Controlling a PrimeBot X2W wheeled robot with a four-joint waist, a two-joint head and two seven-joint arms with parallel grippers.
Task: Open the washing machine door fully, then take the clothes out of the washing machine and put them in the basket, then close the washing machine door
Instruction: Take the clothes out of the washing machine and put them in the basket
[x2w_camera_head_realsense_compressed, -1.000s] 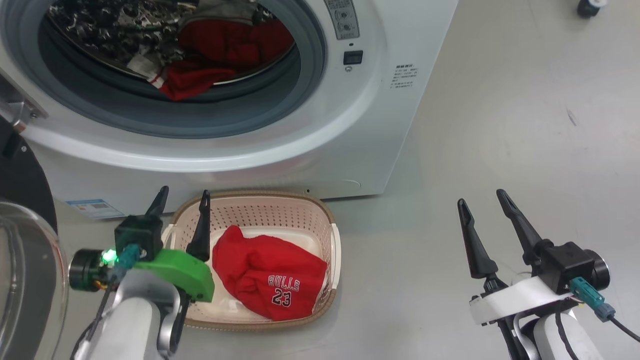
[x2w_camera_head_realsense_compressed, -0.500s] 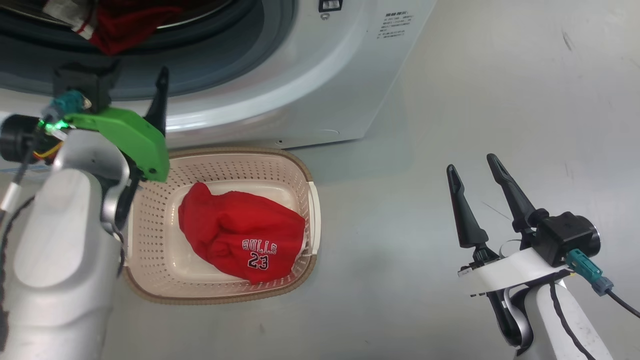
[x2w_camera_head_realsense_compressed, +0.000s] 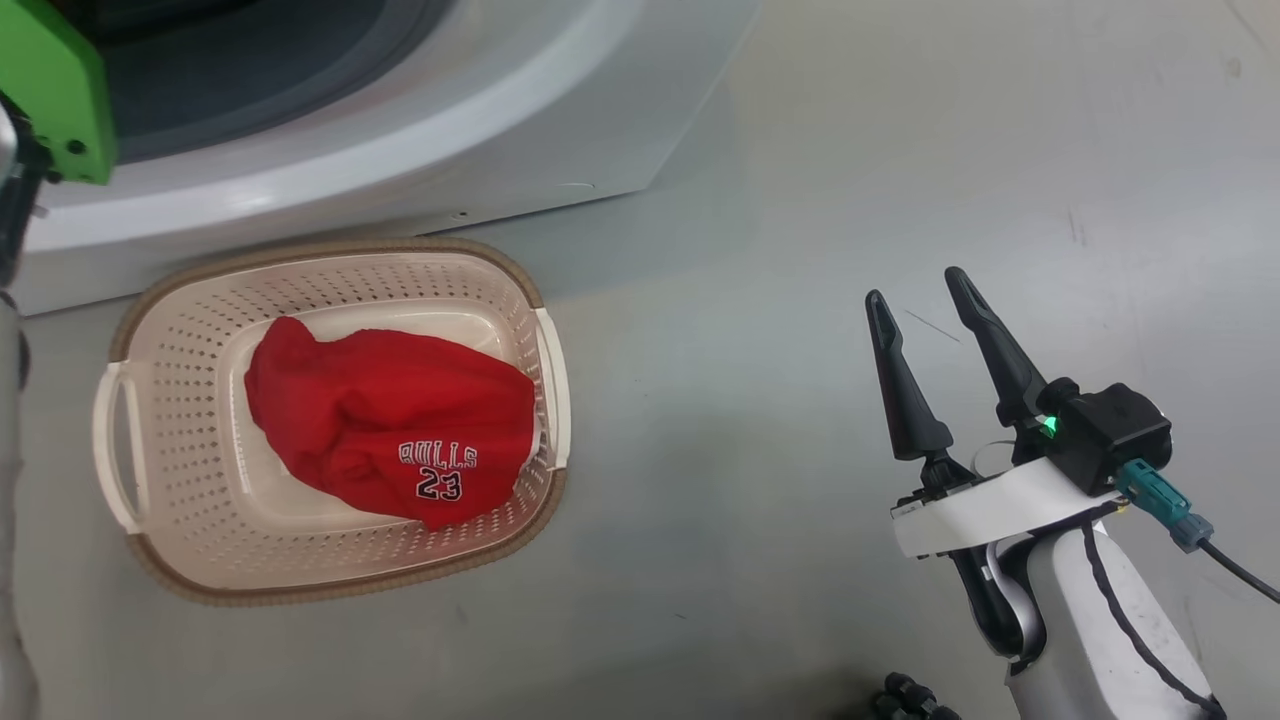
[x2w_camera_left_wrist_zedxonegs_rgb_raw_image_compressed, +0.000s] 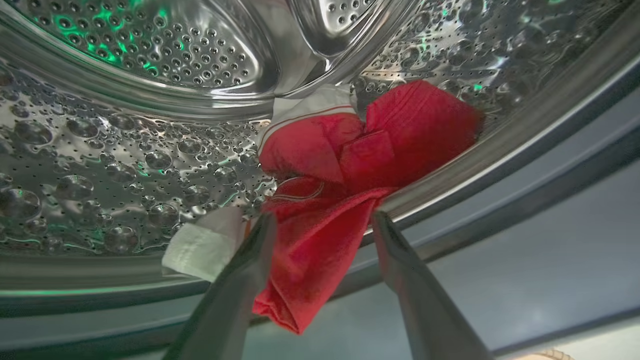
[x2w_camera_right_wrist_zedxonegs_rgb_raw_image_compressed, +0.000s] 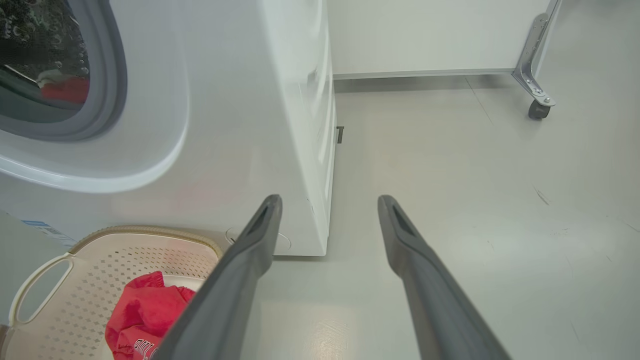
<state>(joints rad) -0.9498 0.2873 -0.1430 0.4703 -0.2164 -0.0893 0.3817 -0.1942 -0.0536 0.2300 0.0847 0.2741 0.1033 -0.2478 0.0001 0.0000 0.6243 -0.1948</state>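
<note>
head: "BULLS 23" jersey (x2w_camera_head_realsense_compressed: 390, 430) sits in basket (x2w_camera_head_realsense_compressed: 330, 250) right in front of washer (x2w_camera_head_realsense_compressed: 400, 150); right gripper (x2w_camera_head_realsense_compressed: 915, 285) spread, empty, off beside the washer | left wrist: left gripper (x2w_camera_left_wrist_zedxonegs_rgb_raw_image_compressed: 324, 216) spread wide, red-white clothes (x2w_camera_left_wrist_zedxonegs_rgb_raw_image_compressed: 350, 155) between its fingers, spilling over the washer's drum (x2w_camera_left_wrist_zedxonegs_rgb_raw_image_compressed: 100, 150) lip, not pinched | right wrist: blue sticker (x2w_camera_right_wrist_zedxonegs_rgb_raw_image_compressed: 42, 230) low on washer, can't read it; caster (x2w_camera_right_wrist_zedxonegs_rgb_raw_image_compressed: 538, 109) past the washer

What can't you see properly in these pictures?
- Left wrist view: whether more clothes lie under the red garment in the drum, because it covers them.
- Head view: anything beneath the jersey in the basket, because the jersey hides it.
- Right wrist view: the blue sticker has print too small to read.
</note>
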